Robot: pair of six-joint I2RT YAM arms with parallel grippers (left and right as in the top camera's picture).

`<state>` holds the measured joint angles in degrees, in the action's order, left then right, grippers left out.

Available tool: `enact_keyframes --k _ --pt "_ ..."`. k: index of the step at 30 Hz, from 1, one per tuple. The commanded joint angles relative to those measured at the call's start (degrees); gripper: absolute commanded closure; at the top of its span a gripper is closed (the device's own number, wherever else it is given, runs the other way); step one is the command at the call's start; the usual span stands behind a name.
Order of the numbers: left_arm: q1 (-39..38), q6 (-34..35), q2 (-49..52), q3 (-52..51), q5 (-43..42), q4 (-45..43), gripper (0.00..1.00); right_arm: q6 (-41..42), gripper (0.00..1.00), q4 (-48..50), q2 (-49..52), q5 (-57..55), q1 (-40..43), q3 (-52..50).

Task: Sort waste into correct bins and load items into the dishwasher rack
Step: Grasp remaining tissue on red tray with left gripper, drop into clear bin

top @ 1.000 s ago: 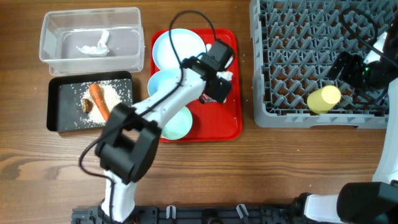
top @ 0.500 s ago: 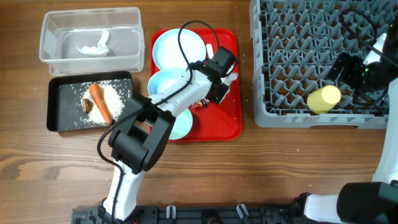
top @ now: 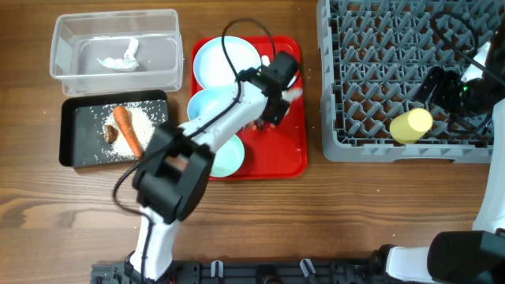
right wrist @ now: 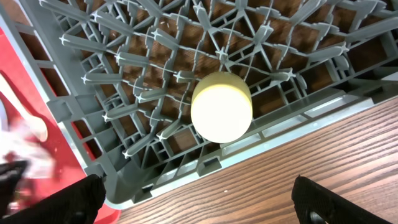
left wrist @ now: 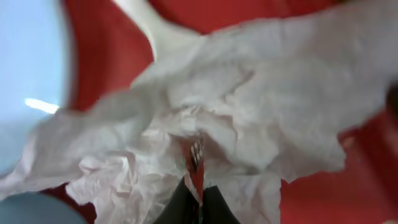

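My left gripper [top: 274,104] is over the red tray [top: 288,158], shut on the crumpled white wrapper with red print [left wrist: 236,124]; a red-and-white strip is pinched between my fingertips [left wrist: 211,208]. From above, the wrapper [top: 293,95] sticks out to the gripper's right. A white spoon [left wrist: 146,22] lies just beyond it. A pale blue plate [top: 225,59] and two bowls [top: 207,104] [top: 225,158] share the tray. The yellow cup [right wrist: 221,107] lies in the grey rack [top: 379,47]. Above the rack my right gripper [right wrist: 196,205] stands open, holding nothing.
The clear tub [top: 71,71] at back left holds a white napkin [top: 118,57]. In front of it the black tray [top: 71,134] holds a carrot [top: 126,130], a brown lump [top: 109,133] and rice grains [top: 146,118].
My left gripper has gone from open to shut on the wrapper and come down a little. The right arm has stayed still.
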<state>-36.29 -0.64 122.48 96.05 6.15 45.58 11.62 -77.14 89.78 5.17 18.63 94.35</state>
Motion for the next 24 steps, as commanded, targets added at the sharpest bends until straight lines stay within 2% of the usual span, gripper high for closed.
enact_keyframes --k 1,8,15,21,23,24 --pt "0.81 1.14 -10.6 3.96 0.81 -1.99 0.96 -0.96 0.0 -0.07 -0.22 0.94 -0.24 0.79" --pt "7.41 1.14 -14.1 3.96 1.18 -3.58 0.96 -0.96 0.0 -0.07 -0.22 0.94 -0.24 0.79" --pt "25.62 4.15 -13.92 3.93 1.16 -10.49 0.96 -0.87 0.0 -0.04 -0.22 1.11 -0.24 0.79" --pt "36.61 4.09 -9.03 3.91 0.66 -18.73 0.95 -0.5 0.0 0.15 -0.2 2.43 -0.24 0.79" --pt "38.88 3.54 -5.79 3.91 -1.36 -20.65 0.84 -0.5 0.0 0.2 -0.2 2.43 -0.24 0.79" --pt "40.02 3.17 -3.52 3.91 -1.68 -21.92 0.64 -0.52 0.0 0.2 -0.2 2.43 -0.24 0.79"
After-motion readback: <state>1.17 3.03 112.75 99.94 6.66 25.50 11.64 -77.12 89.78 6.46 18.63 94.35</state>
